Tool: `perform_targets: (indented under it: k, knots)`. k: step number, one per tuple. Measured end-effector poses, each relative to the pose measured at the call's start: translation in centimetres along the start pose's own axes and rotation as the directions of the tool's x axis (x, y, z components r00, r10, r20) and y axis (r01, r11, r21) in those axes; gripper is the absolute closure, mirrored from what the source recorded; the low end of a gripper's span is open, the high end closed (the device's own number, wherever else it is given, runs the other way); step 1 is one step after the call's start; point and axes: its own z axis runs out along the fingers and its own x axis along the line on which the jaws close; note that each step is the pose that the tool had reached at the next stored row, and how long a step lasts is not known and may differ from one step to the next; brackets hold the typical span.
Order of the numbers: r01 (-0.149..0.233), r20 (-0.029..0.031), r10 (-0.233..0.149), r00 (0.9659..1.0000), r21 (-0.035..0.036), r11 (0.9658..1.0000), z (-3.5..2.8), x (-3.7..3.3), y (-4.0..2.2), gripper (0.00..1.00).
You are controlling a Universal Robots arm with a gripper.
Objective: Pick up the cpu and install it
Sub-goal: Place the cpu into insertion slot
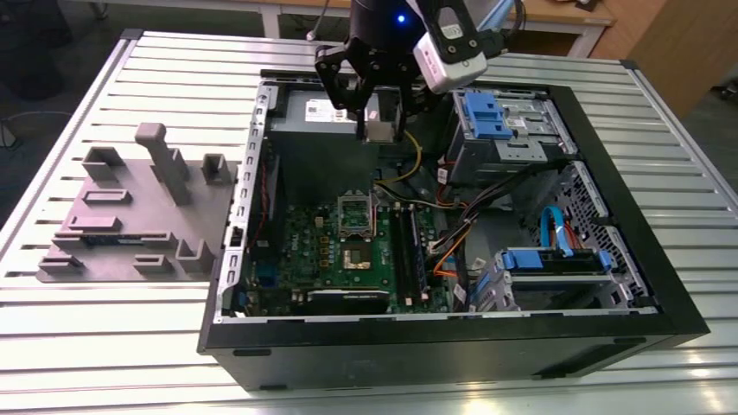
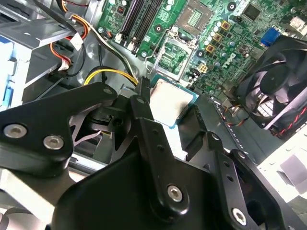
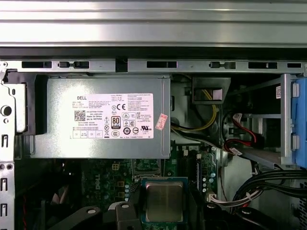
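When read from the exterior view's left, opens on a grey fixture plate (image 1: 133,216) studded with upright blocks, lying on the slatted bench (image 1: 116,346) just beside the open computer case (image 1: 461,346). Moves next into the case: green motherboard (image 1: 300,251) flat on its floor, cpu socket (image 1: 359,253) bared, silver hinged frame (image 1: 355,210) raised open on the side nearer the hand (image 1: 378,130). Finds, above the far end of that board and in front of the grey power supply (image 1: 302,111), the hand pointing down, clamped on the cpu (image 1: 378,132) and holding it clear of everything below. Shows in the second wrist view the black fingers (image 2: 146,124) pinching the chip by two opposite edges, silver top facing the wrist, held about level. Places the socket (image 2: 197,17) beyond the held cpu (image 2: 170,101) there, past the open frame (image 2: 172,53); puts it, in the exterior view, toward the case's near edge from the hand and lower down. Repeats the grip in the first wrist view, cpu (image 3: 164,201) near the labelled face of the power supply (image 3: 100,117). Suggests a chip already lifted but not yet seated, well short of the socket. Being square, offers no long axis to line up; leaves only edges to square with the socket's, seemingly near parallel already. Ends at the exterior view's right with blue-tabbed drive cages (image 1: 502,121) and a bundle of black cables (image 1: 507,186), well apart from the hand.
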Motion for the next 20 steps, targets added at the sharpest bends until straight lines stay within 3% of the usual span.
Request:
perform_targets:
  k: [3, 5, 20]
  knots:
    - [0.0, 0.0, 0.0, 1.0, -0.0011, 1.0, 0.01, 0.0, 0.0, 0.53]
    - [0.0, 0.0, 0.0, 1.0, -0.0076, 1.0, 0.07, 0.0, -0.03, 0.53]
    - [0.0, -0.0001, 0.0, 1.0, -0.0075, 1.0, 0.51, 0.01, -0.09, 0.53]
